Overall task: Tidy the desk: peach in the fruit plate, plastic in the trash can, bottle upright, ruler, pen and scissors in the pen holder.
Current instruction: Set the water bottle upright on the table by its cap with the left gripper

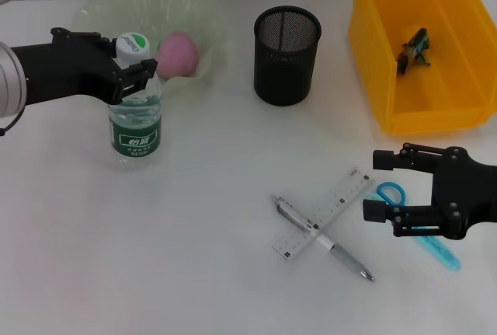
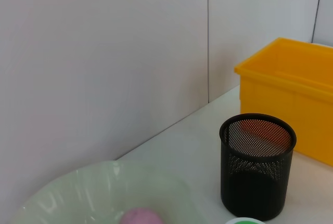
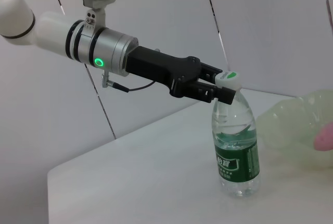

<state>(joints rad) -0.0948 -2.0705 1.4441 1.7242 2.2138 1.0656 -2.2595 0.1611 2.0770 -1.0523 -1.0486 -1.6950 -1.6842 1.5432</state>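
A white desk surface (image 1: 194, 273) is spread across most of the frame, backed along the top edge by a pale panelled wall (image 2: 104, 52), divided by thin vertical seams.

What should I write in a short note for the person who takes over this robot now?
Left gripper shut on the bottle neck; bottle upright. Right gripper open, above the scissors.
Done: peach in fruit plate, plastic in yellow trash can.
Left: release the bottle; ruler, the pen crossing it, and the scissors go into the pen holder.
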